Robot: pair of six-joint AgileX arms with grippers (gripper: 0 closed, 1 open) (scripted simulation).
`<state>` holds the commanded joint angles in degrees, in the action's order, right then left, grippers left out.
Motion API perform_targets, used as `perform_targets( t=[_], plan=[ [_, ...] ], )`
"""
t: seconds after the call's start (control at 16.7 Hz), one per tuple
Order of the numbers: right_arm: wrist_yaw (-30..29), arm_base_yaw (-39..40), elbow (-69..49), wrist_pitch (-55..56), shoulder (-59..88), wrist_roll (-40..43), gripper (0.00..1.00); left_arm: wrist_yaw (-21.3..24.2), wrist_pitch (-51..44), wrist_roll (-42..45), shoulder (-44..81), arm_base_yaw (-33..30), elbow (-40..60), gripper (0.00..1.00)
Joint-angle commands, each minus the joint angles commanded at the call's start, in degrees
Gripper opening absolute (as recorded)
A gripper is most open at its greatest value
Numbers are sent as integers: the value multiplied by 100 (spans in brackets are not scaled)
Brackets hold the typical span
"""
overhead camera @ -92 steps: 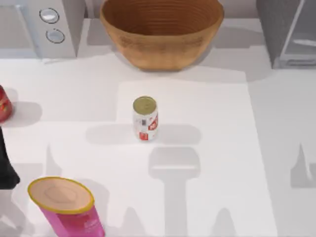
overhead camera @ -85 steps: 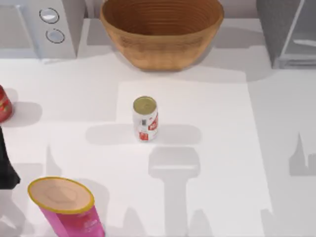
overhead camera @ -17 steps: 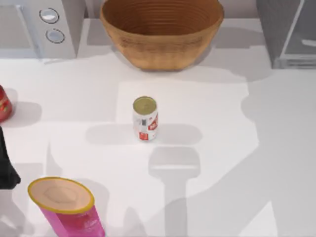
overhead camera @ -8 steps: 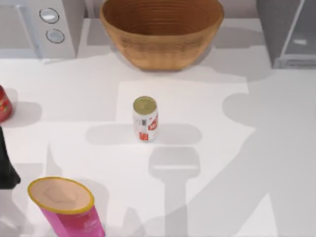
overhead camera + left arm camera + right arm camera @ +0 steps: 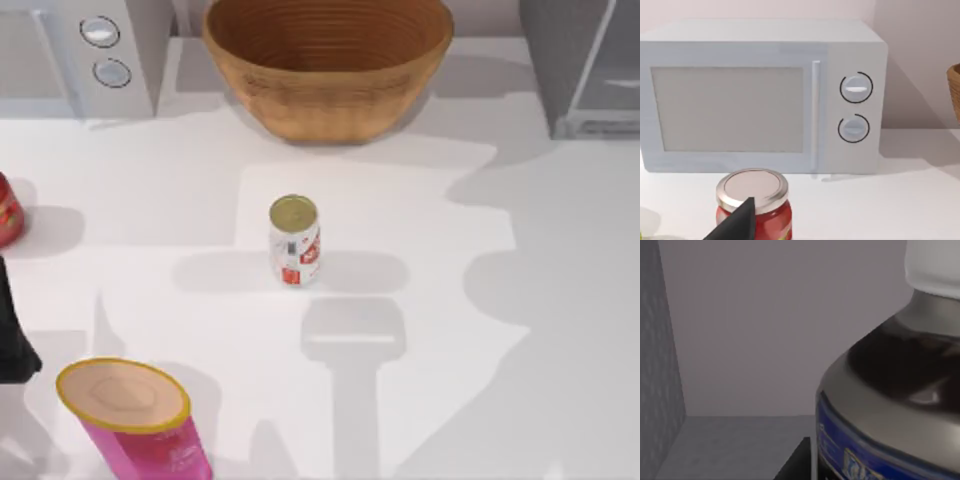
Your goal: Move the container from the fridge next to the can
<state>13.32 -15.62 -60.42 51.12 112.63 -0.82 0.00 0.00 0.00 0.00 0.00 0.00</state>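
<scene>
Bottle point(image 5: 890, 405) upright inside the fridge point(image 5: 585, 60), close before the right pincer; pincer state impossible to tell. Can point(image 5: 294, 240) mid-table point(image 5: 420, 400). Left arm parked beside the jar point(image 5: 754, 205).

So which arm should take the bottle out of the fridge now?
Right. Its wrist view looks into the fridge, with the bottle very close, so it seems best placed to grasp it. The left arm is over by the microwave and the red jar, far from the fridge.
</scene>
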Motion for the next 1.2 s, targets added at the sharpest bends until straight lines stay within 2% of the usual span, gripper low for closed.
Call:
perform_targets(
  t=[0.18, 0.36, 0.78, 0.96, 1.2],
  plan=[
    [162, -131, 1124, 346, -697, -1, 0, 0, 0, 0, 0, 0, 0, 100],
    [277, -227, 1759, 605, -1197, -1, 0, 0, 0, 0, 0, 0, 0, 100],
    [219, -141, 1859, 687, -1234, -10, 0, 0, 0, 0, 0, 0, 0, 100],
    [-334, 413, 1885, 924, -1004, -4, 0, 0, 0, 0, 0, 0, 0, 100],
    [-1762, 1850, 1996, 1417, -551, -2, 0, 0, 0, 0, 0, 0, 0, 100]
  ],
)
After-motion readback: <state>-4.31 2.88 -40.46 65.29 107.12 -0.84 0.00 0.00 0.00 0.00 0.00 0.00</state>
